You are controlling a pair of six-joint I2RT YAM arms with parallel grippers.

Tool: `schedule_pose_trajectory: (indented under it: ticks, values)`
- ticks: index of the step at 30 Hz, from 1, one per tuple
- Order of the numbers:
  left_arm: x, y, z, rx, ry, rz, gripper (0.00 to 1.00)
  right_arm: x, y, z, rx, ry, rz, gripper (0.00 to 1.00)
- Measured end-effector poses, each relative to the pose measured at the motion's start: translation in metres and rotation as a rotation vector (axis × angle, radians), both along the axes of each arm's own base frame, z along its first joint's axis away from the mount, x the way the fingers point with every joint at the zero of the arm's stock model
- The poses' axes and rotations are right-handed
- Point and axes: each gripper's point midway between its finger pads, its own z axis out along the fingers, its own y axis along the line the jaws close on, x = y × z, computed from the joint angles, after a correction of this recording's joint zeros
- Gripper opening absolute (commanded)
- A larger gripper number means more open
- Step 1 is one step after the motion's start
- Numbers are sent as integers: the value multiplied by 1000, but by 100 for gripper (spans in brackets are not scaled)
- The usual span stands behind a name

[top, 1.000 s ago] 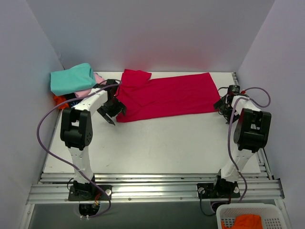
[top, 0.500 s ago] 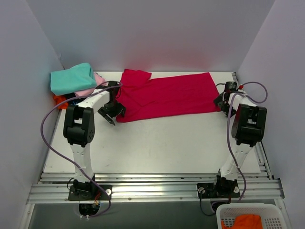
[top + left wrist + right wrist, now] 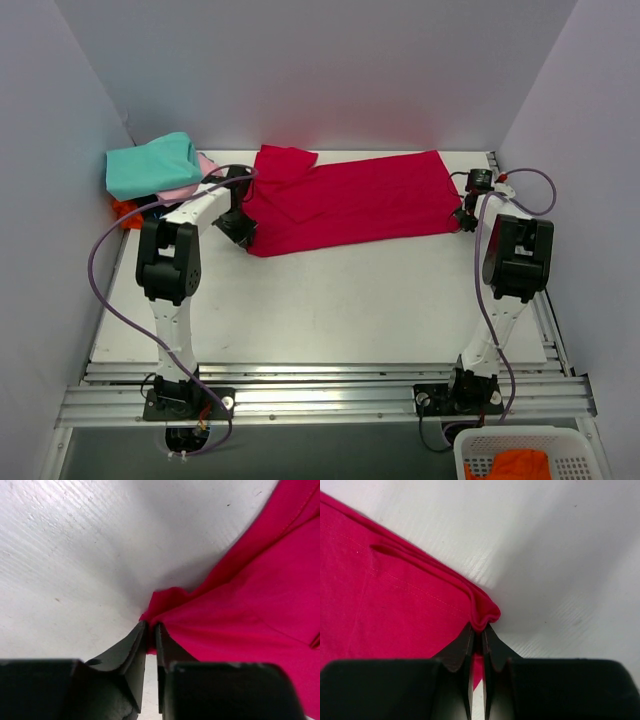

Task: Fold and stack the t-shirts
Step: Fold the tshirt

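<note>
Compared with a second ago, both arms are now closer to the crimson t-shirt, and their jaws, which stood open then, are now clenched. Nearest to me, well in front of the shirt, a white basket holds some orange cloth. The white table lies between the basket and the shirt.

The left gripper sits at the shirt's near-left corner and pinches a small raised fold of red cloth. The right gripper sits at the near-right corner and pinches the doubled edge there. The shirt itself lies folded in half lengthwise, with one sleeve turned over at its far-left end.

Beyond the shirt's left end lies the pile of folded shirts. The teal shirt is on top, a pink one shows under it, and an orange one shows at the bottom edge.

I judge the cloth to be light, soft and limp. It will probably sag between the two holds, and such thin pinches at the corners may slip. I think the corners are the right places to hold, and both sides should rise together so that the edge stays stretched.
</note>
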Motion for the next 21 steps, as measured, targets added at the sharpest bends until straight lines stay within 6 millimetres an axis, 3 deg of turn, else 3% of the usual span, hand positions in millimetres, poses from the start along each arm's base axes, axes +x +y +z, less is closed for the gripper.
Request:
schedule_pose_trajectory:
  ticks: [2, 5, 9, 12, 16, 18, 21]
  values:
    - [0, 1, 0, 2, 1, -2, 9, 0, 0, 0, -1, 1, 2, 0]
    - [0, 3, 0, 8, 1, -9, 3, -1, 0, 1, -5, 1, 9, 0]
    - [-4, 7, 2, 21, 4, -20, 2, -15, 2, 1, -4, 31, 22, 0]
    - [-20, 15, 8, 34, 16, -27, 2, -46, 8, 2, 6, 95, 32, 0]
    - [-49, 25, 26, 39, 15, -28, 2, -103, 21, 6, 37, 201, 48, 0]
    - [-64, 28, 37, 36, 1, -28, 2, -128, 26, 16, 49, 230, 55, 0]
    - [-87, 33, 51, 31, -15, -28, 2, -150, 32, 38, 54, 222, 64, 0]
